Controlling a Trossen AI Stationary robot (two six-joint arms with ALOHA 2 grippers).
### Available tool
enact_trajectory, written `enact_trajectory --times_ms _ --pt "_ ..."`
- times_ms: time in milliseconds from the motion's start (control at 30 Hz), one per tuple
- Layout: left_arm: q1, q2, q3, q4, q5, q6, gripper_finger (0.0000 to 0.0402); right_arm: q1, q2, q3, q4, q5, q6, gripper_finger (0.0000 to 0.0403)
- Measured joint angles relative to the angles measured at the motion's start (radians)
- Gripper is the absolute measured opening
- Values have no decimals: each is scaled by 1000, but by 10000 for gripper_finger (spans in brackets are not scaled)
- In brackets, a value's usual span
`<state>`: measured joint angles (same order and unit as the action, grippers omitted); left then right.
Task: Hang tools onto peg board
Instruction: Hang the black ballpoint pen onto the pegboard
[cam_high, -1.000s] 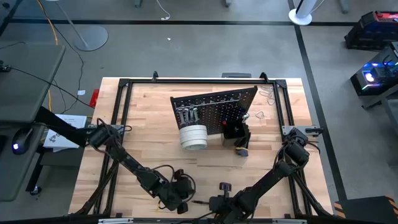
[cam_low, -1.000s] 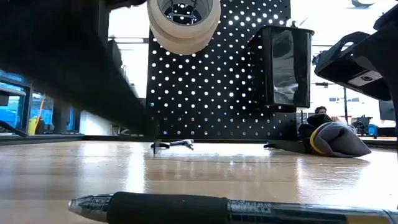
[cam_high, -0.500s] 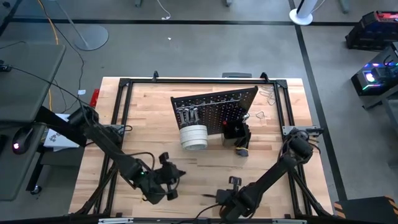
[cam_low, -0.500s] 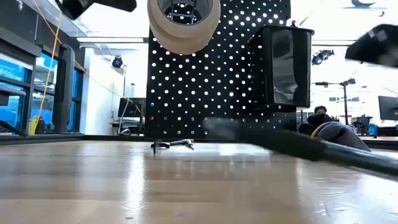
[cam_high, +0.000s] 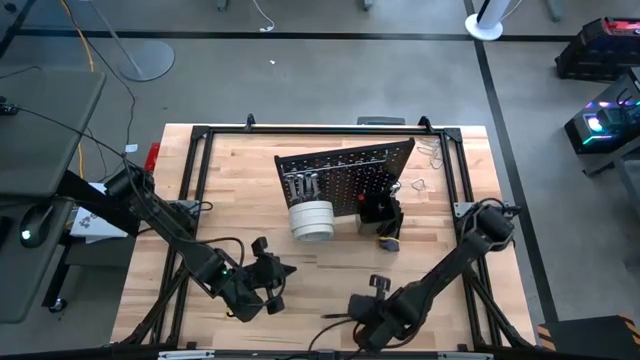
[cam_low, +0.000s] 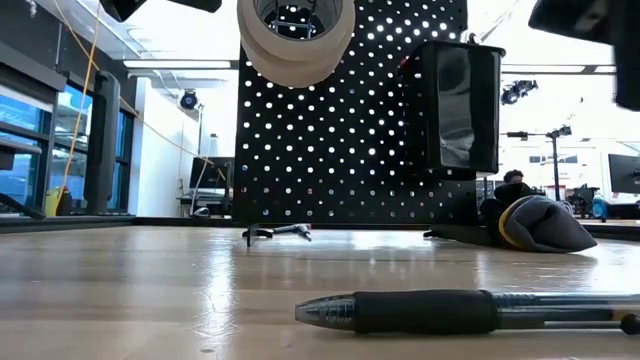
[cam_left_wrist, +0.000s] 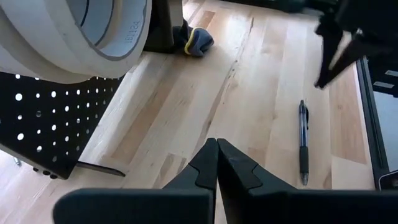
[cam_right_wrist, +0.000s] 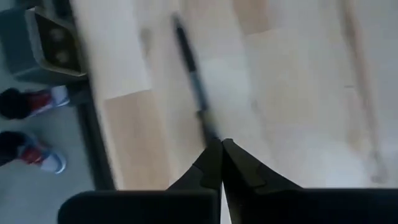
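Note:
The peg board (cam_high: 345, 170) stands upright at the table's middle. White tape rolls (cam_low: 295, 35) and small silver wrenches (cam_high: 303, 185) hang on it, beside a black bin (cam_low: 460, 105). A dark glove-like bundle (cam_low: 535, 222) lies on the table at the board's foot. A dark pen (cam_low: 440, 310) lies flat near the table's near edge. My right gripper (cam_right_wrist: 216, 144) hangs shut above the pen's (cam_right_wrist: 189, 74) one end, clear of it in the left wrist view. My left gripper (cam_left_wrist: 216, 144) is shut, raised over the table left of the pen (cam_left_wrist: 303, 143).
The black table frame (cam_high: 200, 135) runs round the wooden top. Bare wood lies between the board and the near edge. A person's shoes (cam_right_wrist: 34, 102) show on the floor beyond the near edge. Loose wire hooks (cam_high: 430, 150) lie at the far right.
Both grippers have risen from the table near its near edge, and the left has tipped up toward level. The pen lay close to the low camera, was up at a slant half a second ago, and now lies flat again, a little farther from the near edge.

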<state>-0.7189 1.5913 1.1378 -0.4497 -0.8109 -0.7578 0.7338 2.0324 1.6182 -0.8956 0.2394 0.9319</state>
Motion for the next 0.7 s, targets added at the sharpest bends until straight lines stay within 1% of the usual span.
enact_trajectory --times_ms 67,100,200,300,367,433,533,700 --pt "0 0 0 0 0 0 0 2 26 3 26 -44 -30 11" --pt "0 0 0 0 0 0 0 2 46 3 31 -87 -54 21" --pt "5 0 0 0 5 1 0 3 104 0 16 -163 -120 69" --pt "5 0 0 -3 40 1 0 0 130 2 -3 -184 -192 130" --pt "5 0 0 -2 44 0 0 -6 132 2 -23 -178 -228 167" --pt "-2 0 0 -2 44 -6 0 -12 121 2 -24 -166 -246 193" --pt "-4 0 0 -2 42 -16 0 -19 112 4 -42 -168 -282 206" --pt "-4 0 0 -2 42 -16 0 -27 110 2 -68 -166 -364 199"
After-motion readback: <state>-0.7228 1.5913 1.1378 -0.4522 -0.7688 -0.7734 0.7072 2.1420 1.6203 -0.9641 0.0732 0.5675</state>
